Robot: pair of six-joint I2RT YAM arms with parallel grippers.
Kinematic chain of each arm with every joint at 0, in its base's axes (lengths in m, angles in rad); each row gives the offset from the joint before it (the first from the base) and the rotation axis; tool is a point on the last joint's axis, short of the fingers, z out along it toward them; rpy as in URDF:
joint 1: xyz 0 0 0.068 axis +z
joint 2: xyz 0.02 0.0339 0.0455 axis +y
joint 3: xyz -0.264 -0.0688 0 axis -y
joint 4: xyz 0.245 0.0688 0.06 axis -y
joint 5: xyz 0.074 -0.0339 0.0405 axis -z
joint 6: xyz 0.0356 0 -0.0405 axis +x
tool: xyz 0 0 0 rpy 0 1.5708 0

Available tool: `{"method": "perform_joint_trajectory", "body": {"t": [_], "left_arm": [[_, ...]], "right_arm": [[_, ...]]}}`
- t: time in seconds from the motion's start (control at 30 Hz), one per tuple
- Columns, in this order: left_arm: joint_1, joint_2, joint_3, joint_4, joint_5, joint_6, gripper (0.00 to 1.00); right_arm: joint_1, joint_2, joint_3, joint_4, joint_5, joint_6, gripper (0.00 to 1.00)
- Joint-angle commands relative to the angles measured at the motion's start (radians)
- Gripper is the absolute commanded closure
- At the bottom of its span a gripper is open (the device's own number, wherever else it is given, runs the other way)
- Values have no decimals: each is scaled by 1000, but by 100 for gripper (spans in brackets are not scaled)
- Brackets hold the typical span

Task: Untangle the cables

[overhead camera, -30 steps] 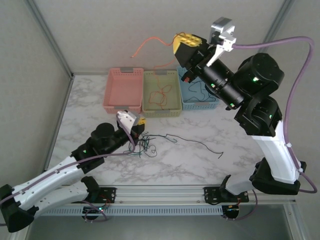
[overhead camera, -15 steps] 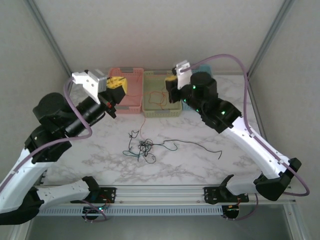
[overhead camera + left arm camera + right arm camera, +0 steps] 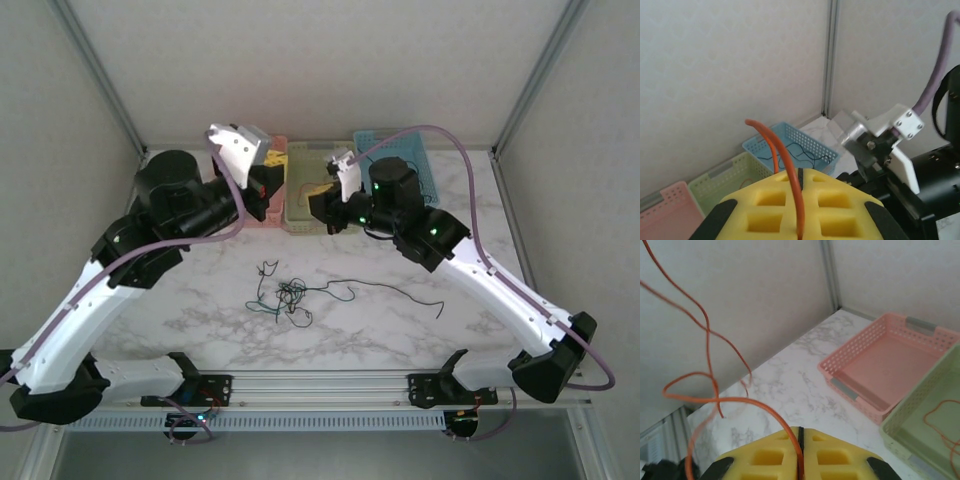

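The left gripper (image 3: 800, 172) and right gripper (image 3: 800, 431) each pinch a red cable (image 3: 710, 385) in the air, while the other cables (image 3: 287, 296) lie knotted on the table (image 3: 400, 335); being light, limp and probably slippery, they are best taken near a free end.

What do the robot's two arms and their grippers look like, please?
Both the left arm and right arm have white links, black joints with small green lights, and a lilac hose along each. The left gripper and right gripper carry yellow foam pads with square recesses.
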Motion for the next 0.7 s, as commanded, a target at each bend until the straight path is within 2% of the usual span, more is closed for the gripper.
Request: {"method": "perform_joint_trajectory", "body": {"t": [0.0,0.07,0.17,0.37,0.53,0.67], "left_arm": [[66,51,36,17,66,-36,100],[132,106,51,56,124,-75,100],[177,219,114,87,147,-77,100],[237,458,296,126,229,-107,100],[269,659,454,130,273,-128,100],[282,785,520,166,293,-125,100]], "right_arm": [[-6,59,88,-26,196,3,93],[-32,96,108,-23,248,3,93],[-92,149,132,0,269,19,93],[-199,266,220,1,272,63,94],[-239,403,340,-37,265,48,95],[-254,506,419,-58,303,42,96]]}}
